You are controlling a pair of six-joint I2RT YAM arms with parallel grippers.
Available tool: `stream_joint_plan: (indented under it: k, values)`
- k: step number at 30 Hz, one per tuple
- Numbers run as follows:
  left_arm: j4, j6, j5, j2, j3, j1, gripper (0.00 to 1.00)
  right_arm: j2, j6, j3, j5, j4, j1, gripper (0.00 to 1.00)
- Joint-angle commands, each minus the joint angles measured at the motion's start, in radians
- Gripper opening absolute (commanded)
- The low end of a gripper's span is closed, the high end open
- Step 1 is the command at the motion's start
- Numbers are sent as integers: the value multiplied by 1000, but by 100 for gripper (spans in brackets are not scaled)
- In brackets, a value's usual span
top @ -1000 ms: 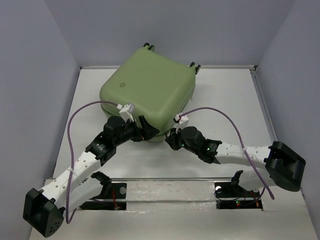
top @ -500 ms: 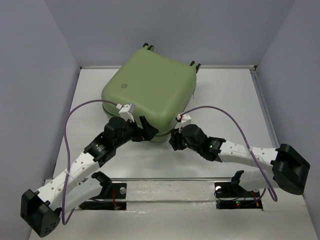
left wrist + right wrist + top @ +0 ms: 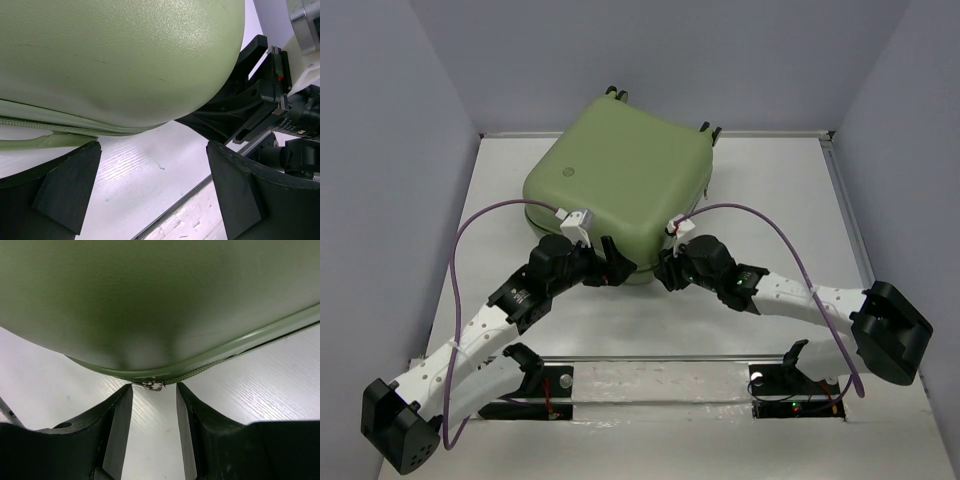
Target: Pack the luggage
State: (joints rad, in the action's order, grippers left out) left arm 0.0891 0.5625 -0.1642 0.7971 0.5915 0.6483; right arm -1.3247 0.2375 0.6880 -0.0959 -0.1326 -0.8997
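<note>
Since the luggage [image 3: 620, 180] lies flat on the table [image 3: 780, 200], toward the far middle with its lid down, I judge its hard shell stiff, smooth and too bulky to pinch. My left gripper [image 3: 152, 152] gapes fully, empty, at the near edge. My right gripper [image 3: 154, 390], half spread, holds nothing. Its fingers flank the zipper pull [image 3: 152, 385], likely the best purchase.
</note>
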Motion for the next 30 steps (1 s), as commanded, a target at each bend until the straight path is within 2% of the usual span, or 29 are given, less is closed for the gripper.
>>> stream_joint_plan:
  k: [1,10,17,22,23,25,30]
  values:
    - [-31,-29,-21,2,10,8,99,-5,-32,33,81,-108,7,46]
    - [-43,-21,-15,10,5,20,99,-17,65,-45,29,-254,7,48]
    - [-46,-24,-12,27,19,27,99,-36,77,-50,-99,-278,7,41]
    - [-54,-19,-12,31,16,30,99,-36,72,-70,-151,-343,7,26]
    - [-55,-18,-12,34,16,31,99,-36,71,-71,-159,-346,7,18]
    - [-60,-18,-12,36,16,33,99,-31,71,-84,-163,-358,7,8]
    - [-81,-18,0,65,33,34,99,8,97,-123,-88,-352,-11,7]
